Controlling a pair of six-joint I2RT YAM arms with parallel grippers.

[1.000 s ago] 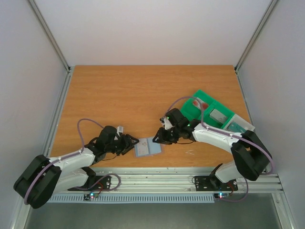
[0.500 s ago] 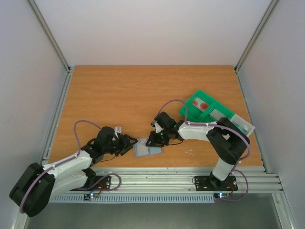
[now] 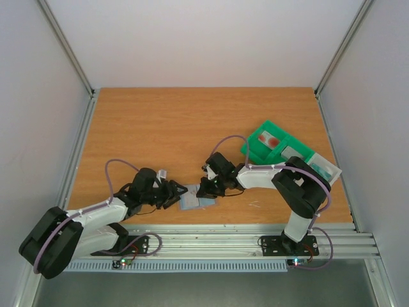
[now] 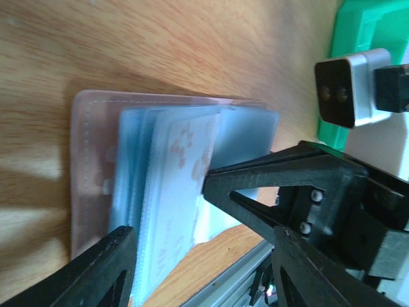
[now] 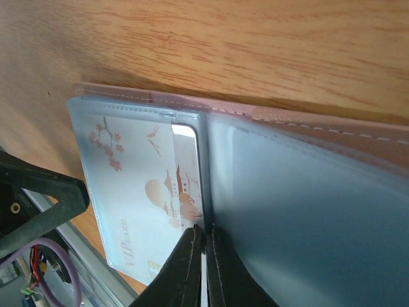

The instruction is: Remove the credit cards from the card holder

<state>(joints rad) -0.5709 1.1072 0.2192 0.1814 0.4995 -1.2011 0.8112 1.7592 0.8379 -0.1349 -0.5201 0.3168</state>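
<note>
The right pincer (image 5: pixel 203 252) was clenched on a pale card (image 5: pixel 144 185) in the card holder (image 5: pixel 307 192), and the left pincer (image 4: pixel 169 208) stood released astride it. A straight outward pull seemed called for next.

Left arm extended low and inward; left claw (image 3: pixel 175 194) jaws spread wide. Right arm folded at the elbow, reaching inward; right claw (image 5: pixel 203 242) jaws pressed together.

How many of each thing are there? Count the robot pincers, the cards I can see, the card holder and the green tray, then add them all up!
Pincers: 2 (left pincer, right pincer)
Card holder: 1
Green tray: 1
Cards in view: 4 (3 in the tray, 1 in the holder)
Total: 8
</note>
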